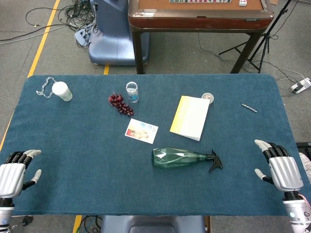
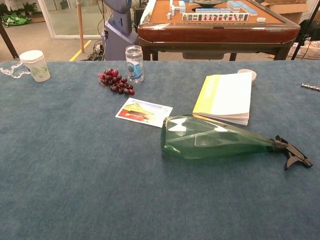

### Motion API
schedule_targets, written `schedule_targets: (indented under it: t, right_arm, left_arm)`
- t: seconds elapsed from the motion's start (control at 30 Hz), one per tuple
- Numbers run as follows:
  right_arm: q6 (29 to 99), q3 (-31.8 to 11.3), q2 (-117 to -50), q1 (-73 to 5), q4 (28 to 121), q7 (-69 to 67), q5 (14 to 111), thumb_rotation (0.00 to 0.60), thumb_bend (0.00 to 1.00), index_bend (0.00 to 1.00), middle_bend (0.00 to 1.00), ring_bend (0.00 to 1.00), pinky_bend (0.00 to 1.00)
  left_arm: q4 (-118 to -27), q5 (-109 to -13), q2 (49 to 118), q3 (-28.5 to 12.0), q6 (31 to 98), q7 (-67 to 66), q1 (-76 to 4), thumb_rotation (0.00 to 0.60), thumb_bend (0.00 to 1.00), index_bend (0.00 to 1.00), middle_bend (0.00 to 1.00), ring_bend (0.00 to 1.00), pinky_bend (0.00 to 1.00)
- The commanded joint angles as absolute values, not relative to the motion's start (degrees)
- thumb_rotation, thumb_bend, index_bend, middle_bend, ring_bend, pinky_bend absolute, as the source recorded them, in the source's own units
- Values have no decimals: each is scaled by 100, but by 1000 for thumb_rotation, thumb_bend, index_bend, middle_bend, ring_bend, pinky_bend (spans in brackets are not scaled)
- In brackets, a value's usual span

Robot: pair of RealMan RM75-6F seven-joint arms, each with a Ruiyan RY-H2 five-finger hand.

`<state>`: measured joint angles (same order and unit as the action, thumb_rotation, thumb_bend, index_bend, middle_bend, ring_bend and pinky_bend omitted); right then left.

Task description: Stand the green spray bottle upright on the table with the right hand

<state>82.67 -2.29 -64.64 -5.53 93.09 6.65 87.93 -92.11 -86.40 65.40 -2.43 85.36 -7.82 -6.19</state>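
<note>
The green spray bottle (image 1: 181, 158) lies on its side on the blue table (image 1: 87, 145), base to the left and black trigger nozzle (image 1: 215, 160) to the right. The chest view shows the same bottle (image 2: 215, 138) lying flat with its nozzle (image 2: 294, 153) at the far right. My right hand (image 1: 278, 166) hovers near the table's right front corner, fingers apart and empty, well to the right of the nozzle. My left hand (image 1: 13, 171) sits at the left front corner, also empty with fingers spread. Neither hand appears in the chest view.
A yellow-and-white booklet (image 1: 190, 117) lies just behind the bottle, a picture card (image 1: 141, 130) to its left. Grapes (image 1: 120, 103), a clear jar (image 1: 132, 91), a paper cup (image 1: 61, 91), a small lid (image 1: 208, 97) and a pen-like item (image 1: 249, 107) sit further back.
</note>
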Motion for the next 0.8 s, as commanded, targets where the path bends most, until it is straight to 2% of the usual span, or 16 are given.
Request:
schedule_targets:
  t: [0.03, 0.53, 0.8]
  right_arm:
    - [8156, -201, -6440, -661, 9346, 656, 8927, 600, 151, 165, 225, 159, 232]
    - [6997, -179, -6479, -1802, 9550, 578, 9791, 600, 154, 166, 262, 160, 233]
    - [6440, -202, -6624, -2432, 9584, 455, 10096, 600, 226, 165, 267, 160, 233]
  left_arm:
    - [-9221, -8648, 6535, -245, 8551, -791, -616, 600, 360, 250, 263, 245, 177]
    - [-9297, -8665, 6543, -226, 8616, -873, -571, 600, 360, 254, 263, 245, 177]
    - [-9340, -8640, 6523, -230, 8638, -919, -547, 600, 360, 254, 263, 245, 177]
